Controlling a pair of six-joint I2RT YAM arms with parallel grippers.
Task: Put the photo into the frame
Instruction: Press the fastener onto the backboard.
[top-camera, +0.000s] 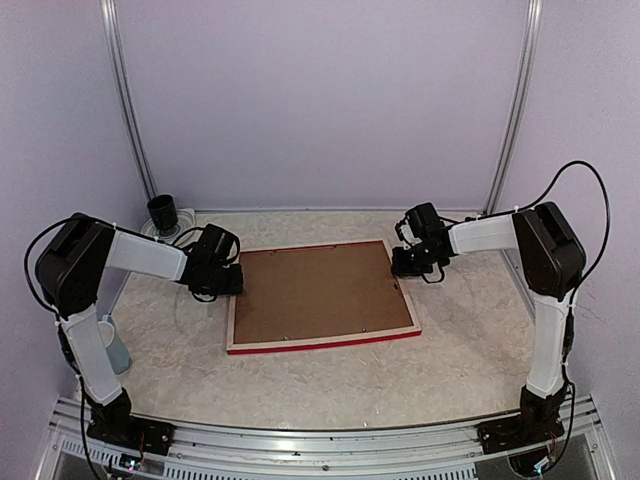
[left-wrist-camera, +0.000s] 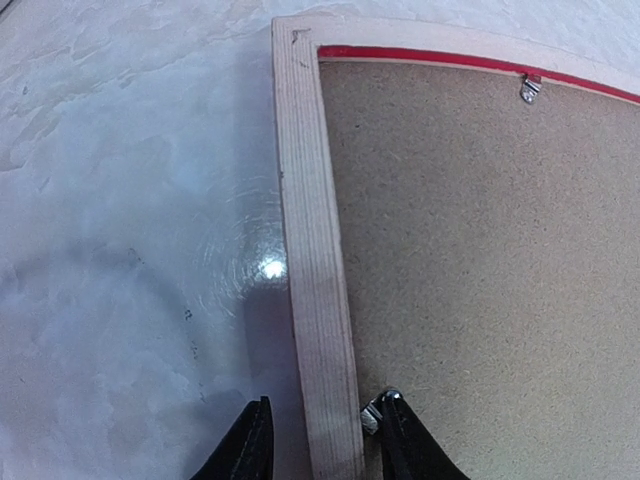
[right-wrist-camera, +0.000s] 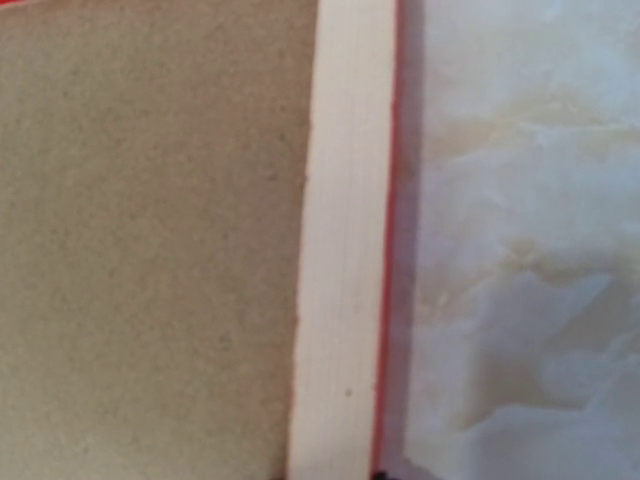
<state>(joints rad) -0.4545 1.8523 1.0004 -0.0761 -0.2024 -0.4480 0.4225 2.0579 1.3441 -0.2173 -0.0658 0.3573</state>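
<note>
Frame (top-camera: 320, 338) lies face-down mid-counter (top-camera: 470, 340), backing board (top-camera: 315, 295) in it; photo not visible. L pincer (left-wrist-camera: 326, 400) open, astride left rail. R pincer (top-camera: 400, 265) at right rail, closed on it. Risk: uneven lift tilts frame, board slips out, or L inner finger snags metal tab (left-wrist-camera: 371, 418).

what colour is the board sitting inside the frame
Speckled brown backing board, clearest in the left wrist view.

Soft overhead light, glare on table (left-wrist-camera: 270, 268), blurry right-wrist view
</note>
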